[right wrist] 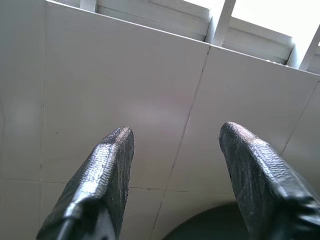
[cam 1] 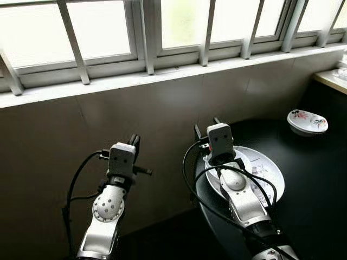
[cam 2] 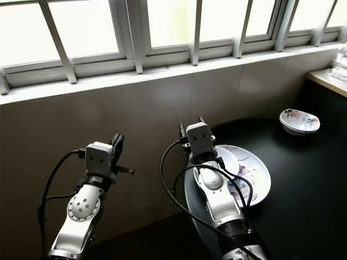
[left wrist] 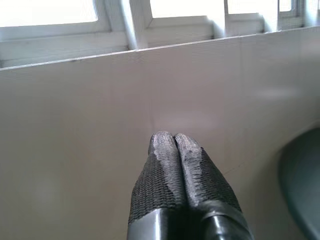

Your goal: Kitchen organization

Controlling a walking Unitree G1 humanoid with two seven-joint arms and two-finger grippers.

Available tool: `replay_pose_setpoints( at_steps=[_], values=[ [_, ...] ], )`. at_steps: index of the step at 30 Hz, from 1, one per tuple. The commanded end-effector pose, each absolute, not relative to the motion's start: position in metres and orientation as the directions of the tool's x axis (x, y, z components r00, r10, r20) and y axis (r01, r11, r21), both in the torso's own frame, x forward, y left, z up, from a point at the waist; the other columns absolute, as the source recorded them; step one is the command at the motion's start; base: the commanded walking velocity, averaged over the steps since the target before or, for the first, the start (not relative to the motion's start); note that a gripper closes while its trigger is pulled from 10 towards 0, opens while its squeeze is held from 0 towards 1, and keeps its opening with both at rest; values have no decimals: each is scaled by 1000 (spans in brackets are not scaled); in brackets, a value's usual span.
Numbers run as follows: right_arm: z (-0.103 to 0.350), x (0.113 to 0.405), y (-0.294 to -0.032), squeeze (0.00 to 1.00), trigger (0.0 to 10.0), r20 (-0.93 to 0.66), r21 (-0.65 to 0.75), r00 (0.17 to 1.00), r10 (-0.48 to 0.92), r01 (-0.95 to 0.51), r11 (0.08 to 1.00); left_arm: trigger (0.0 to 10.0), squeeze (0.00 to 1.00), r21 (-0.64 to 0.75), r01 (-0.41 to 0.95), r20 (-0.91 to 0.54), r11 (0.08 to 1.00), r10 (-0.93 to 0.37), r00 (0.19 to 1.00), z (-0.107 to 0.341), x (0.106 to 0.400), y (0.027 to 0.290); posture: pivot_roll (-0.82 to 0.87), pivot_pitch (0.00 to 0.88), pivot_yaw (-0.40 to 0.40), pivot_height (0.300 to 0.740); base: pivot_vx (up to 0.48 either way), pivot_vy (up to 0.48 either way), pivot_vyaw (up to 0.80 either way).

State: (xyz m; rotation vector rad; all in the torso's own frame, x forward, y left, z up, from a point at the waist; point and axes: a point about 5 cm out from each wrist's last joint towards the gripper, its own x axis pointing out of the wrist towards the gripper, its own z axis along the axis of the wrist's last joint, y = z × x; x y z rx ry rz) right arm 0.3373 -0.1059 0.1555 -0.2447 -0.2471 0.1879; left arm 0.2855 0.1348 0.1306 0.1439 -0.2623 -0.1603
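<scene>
Right gripper (right wrist: 175,150) spread above the floral plate (cam 1: 268,168), left gripper (left wrist: 172,145) pressed together.
The plate looks stiff, glazed, slippery and fragile; I would pinch its thin rim.

Both arms raised forward, left end effector (left wrist: 173,142) fingers pressed together, right end effector (right wrist: 175,137) fingers spread

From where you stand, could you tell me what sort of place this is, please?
Probably a home kitchen or dining corner: a round black table carries a floral plate and a small floral bowl, set against a tiled wall under barred windows.
</scene>
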Motion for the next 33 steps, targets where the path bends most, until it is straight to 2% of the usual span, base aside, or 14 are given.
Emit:
replay_pose_setpoints(
  at_steps=[1, 3, 5, 8, 13, 15, 17, 21, 28, 33],
  values=[
    [160, 339, -112, 0, 10000, 223, -265, 950, 218, -156, 952, 10000, 0, 168, 144, 237, 975, -182, 954, 129, 285, 134, -54, 0, 11, 740, 0, 0, 0],
    [161, 343, -122, 0, 10000, 200, -289, 956, 213, -150, 945, 10000, 0, 167, 146, 234, 975, -183, 955, 129, 285, 134, -58, 0, 12, 740, 0, 0, 0],
    [154, 348, -128, 0, 10000, 96, -370, 967, 234, -184, 910, 10000, 0, 168, 148, 230, 975, -184, 955, 128, 285, 135, -61, 0, 12, 740, 0, 0, 0],
    [144, 348, -141, 0, 10000, -53, -406, 945, 322, -315, 858, 10000, 0, 166, 150, 223, 975, -185, 957, 126, 284, 134, -70, 0, 15, 740, 0, 0, 0],
    [160, 358, -184, 0, 10000, -95, -486, 950, 299, -306, 818, 10000, 0, 165, 156, 218, 974, -191, 957, 125, 285, 133, -81, 0, 19, 740, 0, 0, 0],
    [163, 360, -190, 0, 10000, -114, -482, 946, 303, -320, 816, 10000, 0, 166, 156, 216, 974, -190, 958, 125, 285, 133, -83, 0, 20, 740, 0, 0, 0],
    [165, 360, -199, 0, 10000, -187, -460, 911, 367, -412, 787, 10000, 0, 165, 156, 213, 974, -189, 959, 124, 286, 134, -85, 0, 22, 740, 0, 0, 0],
    [170, 359, -205, 0, 10000, -242, -427, 867, 436, -499, 755, 10000, 0, 166, 160, 214, 973, -194, 957, 125, 287, 133, -85, 0, 24, 740, 0, 0, 0],
    [157, 355, -213, 0, 10000, -388, -389, 740, 549, -672, 630, 10000, 0, 168, 164, 212, 972, -198, 957, 125, 288, 132, -79, 0, 25, 740, 0, 0, 0],
    [152, 357, -215, 0, 10000, -418, -382, 727, 544, -684, 622, 10000, 0, 170, 164, 213, 972, -199, 957, 125, 289, 133, -71, 0, 25, 740, 0, 0, 0]
  ],
)
